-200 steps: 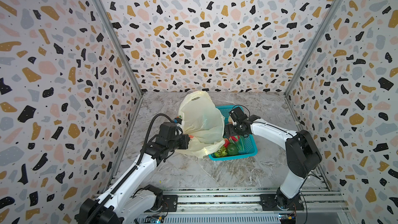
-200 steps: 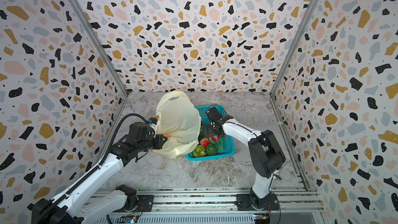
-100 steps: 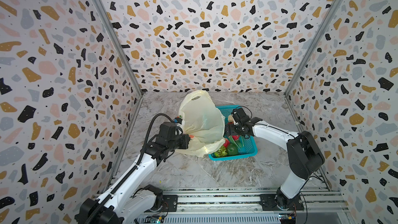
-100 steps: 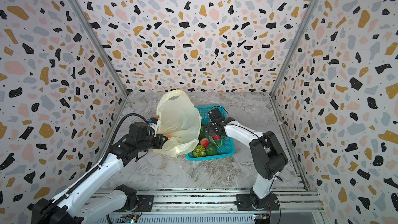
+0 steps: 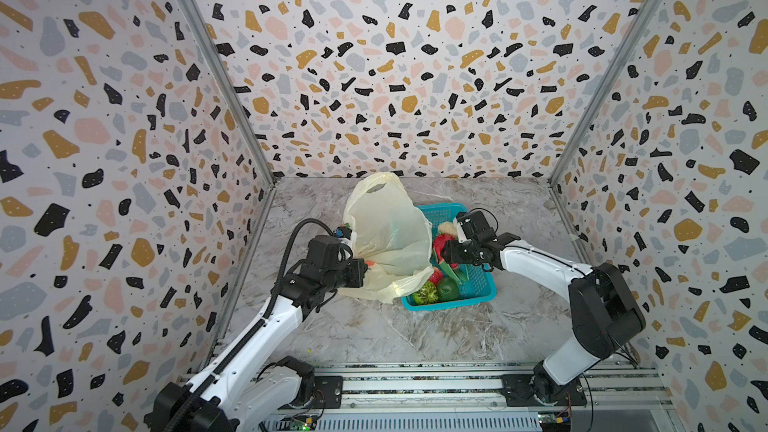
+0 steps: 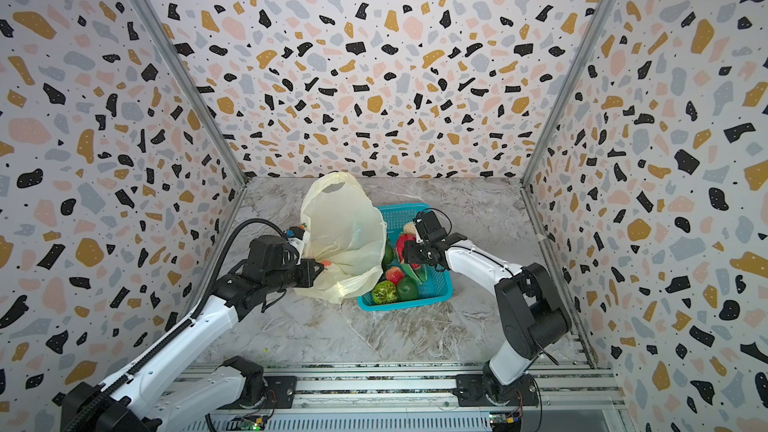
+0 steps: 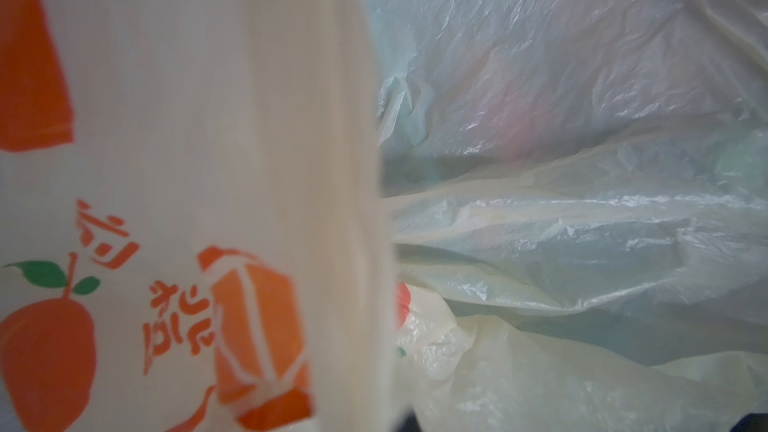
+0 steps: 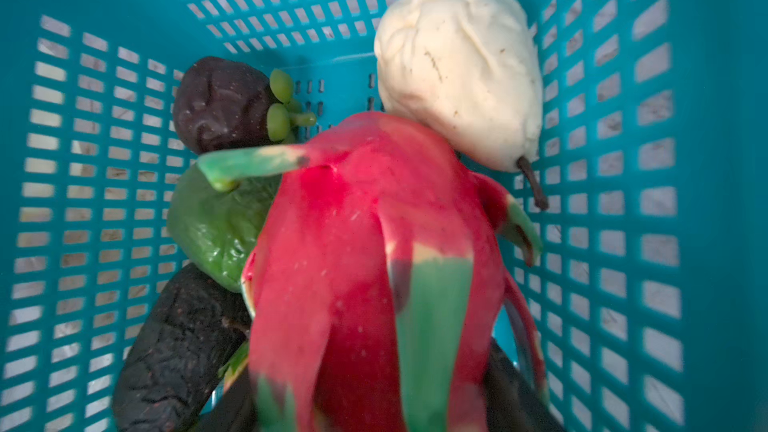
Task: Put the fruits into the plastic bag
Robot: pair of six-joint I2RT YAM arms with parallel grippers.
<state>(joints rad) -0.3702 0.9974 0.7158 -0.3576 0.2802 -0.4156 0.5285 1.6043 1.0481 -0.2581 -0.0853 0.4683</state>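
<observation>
Marble tabletop [image 5: 374, 334] in both top views: your left gripper [image 5: 362, 271] pinches the plastic bag [image 5: 386, 234] upright beside the teal basket [image 5: 478, 290], where your right gripper [image 5: 447, 251] sits among the fruits [image 5: 448, 289]. Left wrist: thin, likely slippery film; orange lettering [image 7: 183, 317] unreadable. Right wrist: jaws flank the dragon fruit [image 8: 365, 243]; I cannot tell whether they grip. Take its body, probably firm, not the floppy scales.

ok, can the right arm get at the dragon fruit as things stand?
Looks like yes. The right gripper is down in the basket, straddling the dragon fruit, and nothing lies over it. The bag, held by the left gripper, is off to one side, not between them.
</observation>
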